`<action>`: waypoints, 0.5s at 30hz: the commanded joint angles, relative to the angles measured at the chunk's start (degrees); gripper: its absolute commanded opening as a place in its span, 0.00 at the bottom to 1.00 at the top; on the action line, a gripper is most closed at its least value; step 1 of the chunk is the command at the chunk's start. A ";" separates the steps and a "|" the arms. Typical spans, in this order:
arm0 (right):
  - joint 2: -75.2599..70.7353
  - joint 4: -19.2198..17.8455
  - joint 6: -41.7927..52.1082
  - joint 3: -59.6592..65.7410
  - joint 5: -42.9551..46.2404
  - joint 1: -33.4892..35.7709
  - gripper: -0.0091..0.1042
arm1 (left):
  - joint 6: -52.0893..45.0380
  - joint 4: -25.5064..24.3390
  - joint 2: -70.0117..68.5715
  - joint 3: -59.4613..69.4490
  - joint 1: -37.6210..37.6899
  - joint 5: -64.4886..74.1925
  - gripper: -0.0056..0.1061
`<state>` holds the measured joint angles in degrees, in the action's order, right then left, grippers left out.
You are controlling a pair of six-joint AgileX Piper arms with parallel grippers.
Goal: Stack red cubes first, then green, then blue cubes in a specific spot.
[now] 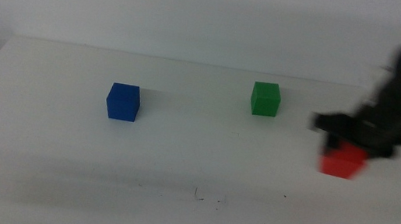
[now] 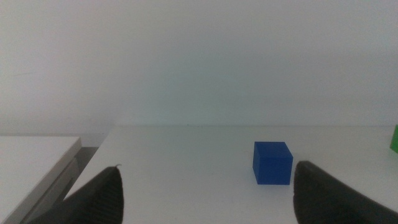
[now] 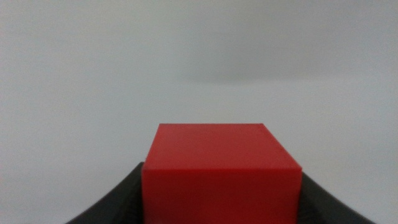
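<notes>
At three o'clock on the white surface point(image 1: 172, 202), the right hand point(image 1: 353, 145) is clamping its dark jaws on one matte red cube point(image 1: 341, 161), sharp-edged only in its wrist view, while one green cube point(image 1: 265, 98), one blue cube point(image 1: 122, 102) and the scribbled spot point(image 1: 208, 200) are lying apart, the left hand point(image 2: 205, 199) waiting spread wide.
</notes>
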<state>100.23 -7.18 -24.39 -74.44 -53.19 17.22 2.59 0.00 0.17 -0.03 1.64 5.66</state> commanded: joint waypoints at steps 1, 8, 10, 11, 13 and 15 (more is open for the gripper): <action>4.52 -0.69 -8.77 -6.88 -5.58 7.17 0.11 | 0.50 0.31 -0.17 0.03 -0.18 -0.76 0.89; 20.43 -1.23 -15.48 -28.28 -15.38 19.06 0.11 | 0.50 0.31 -0.17 0.03 -0.18 -0.76 0.89; 22.89 -0.14 -16.07 -31.29 -16.73 20.28 0.11 | 0.50 0.31 -0.17 0.03 -0.18 -0.76 0.89; 23.71 -0.02 -16.76 -32.02 -16.73 20.88 0.11 | 0.50 0.31 -0.17 0.03 -0.18 -0.76 0.89; 24.30 -0.02 -18.18 -32.04 -15.73 21.64 0.11 | 0.50 0.31 -0.17 0.03 -0.18 -0.76 0.89; 24.70 -0.02 -19.39 -32.04 -15.62 22.01 0.11 | 0.50 0.31 -0.17 0.03 -0.18 -0.76 0.89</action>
<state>125.01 -6.46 -42.44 -105.75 -68.17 38.95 2.59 0.00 0.17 -0.03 1.64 5.66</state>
